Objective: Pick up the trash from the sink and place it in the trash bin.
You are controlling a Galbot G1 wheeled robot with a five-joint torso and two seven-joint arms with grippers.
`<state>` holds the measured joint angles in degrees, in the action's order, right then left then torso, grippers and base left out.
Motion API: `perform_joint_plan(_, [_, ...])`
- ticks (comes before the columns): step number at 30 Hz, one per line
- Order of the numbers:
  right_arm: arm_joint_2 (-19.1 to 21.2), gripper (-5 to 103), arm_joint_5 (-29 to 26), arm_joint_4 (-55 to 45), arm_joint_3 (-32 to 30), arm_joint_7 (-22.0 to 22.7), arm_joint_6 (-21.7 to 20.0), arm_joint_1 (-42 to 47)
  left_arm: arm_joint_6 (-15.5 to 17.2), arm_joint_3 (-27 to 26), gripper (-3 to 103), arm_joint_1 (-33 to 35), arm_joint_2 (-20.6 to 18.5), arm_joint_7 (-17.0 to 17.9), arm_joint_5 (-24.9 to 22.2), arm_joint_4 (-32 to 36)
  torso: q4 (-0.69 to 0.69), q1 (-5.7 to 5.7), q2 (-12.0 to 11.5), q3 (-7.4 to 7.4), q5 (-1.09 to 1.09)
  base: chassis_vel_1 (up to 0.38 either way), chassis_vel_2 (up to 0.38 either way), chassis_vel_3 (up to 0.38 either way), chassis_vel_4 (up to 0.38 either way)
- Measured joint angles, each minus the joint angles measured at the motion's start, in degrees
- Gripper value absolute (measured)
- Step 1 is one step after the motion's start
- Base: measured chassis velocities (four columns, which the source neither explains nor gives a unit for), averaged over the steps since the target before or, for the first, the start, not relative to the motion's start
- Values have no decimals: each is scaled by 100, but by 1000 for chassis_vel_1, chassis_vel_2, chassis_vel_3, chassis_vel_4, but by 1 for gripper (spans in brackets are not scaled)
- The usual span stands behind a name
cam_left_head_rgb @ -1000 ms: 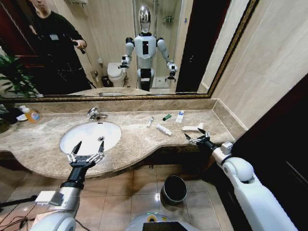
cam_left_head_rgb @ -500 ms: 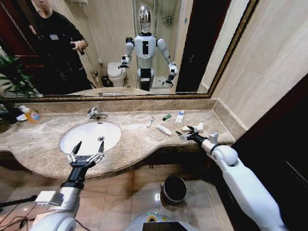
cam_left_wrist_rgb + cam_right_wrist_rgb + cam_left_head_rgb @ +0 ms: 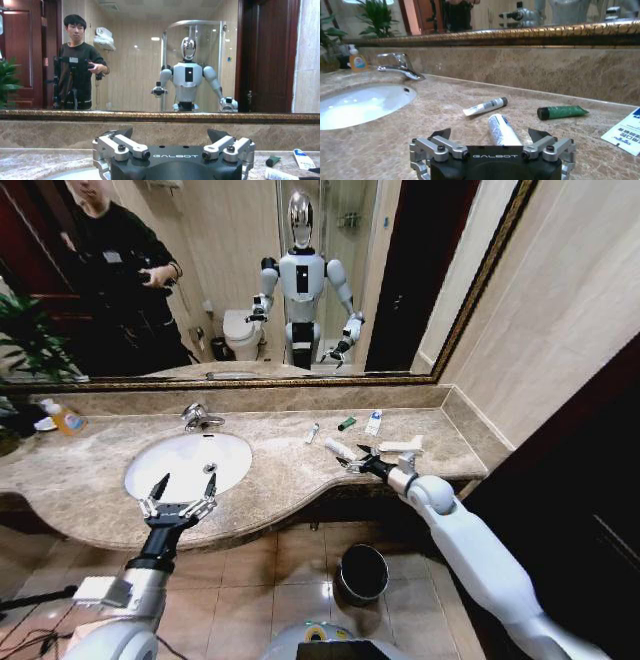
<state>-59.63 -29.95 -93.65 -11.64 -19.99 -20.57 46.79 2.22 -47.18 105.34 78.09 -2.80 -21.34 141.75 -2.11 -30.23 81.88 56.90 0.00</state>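
A white tube [image 3: 501, 130] lies on the marble vanity top [image 3: 270, 470], just ahead of the right gripper [image 3: 356, 461] — fingers spread wide, holding nothing. A slimmer tube [image 3: 484, 106] and green piece [image 3: 562, 111] lie nearby. The left gripper [image 3: 178, 505] hovers open over the sink [image 3: 187, 463].

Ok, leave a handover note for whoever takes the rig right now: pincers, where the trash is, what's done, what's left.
Right pincer: open, low over the beige marble vanity top, lined up on the larger white tube; nothing gripped.
Left pincer: open, empty, at the front edge of the white oval basin.
Trash, all on the vanity top, right of the basin: small white tube with dark cap, green tube, white sachet with blue print, white flat carton.
Round black bin with metal rim: on the floor below the counter.
Done: nothing binned that I can see.
Left: grip, carry and drop each piece.
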Motion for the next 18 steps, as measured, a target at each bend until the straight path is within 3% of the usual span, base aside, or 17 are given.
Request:
perform_joint_plan(11, [27, 103, -215, 610, 286, -154, -292, -460, 0, 0, 100, 0, 0, 0, 0, 0, 0, 0, 0, 0, 0, 0, 0, 0, 0])
perform_joint_plan(18, [33, 84, -296, 737, 257, -146, -343, -483, 0, 0, 100, 0, 0, 0, 0, 0, 0, 0, 0, 0, 0, 0, 0, 0, 0])
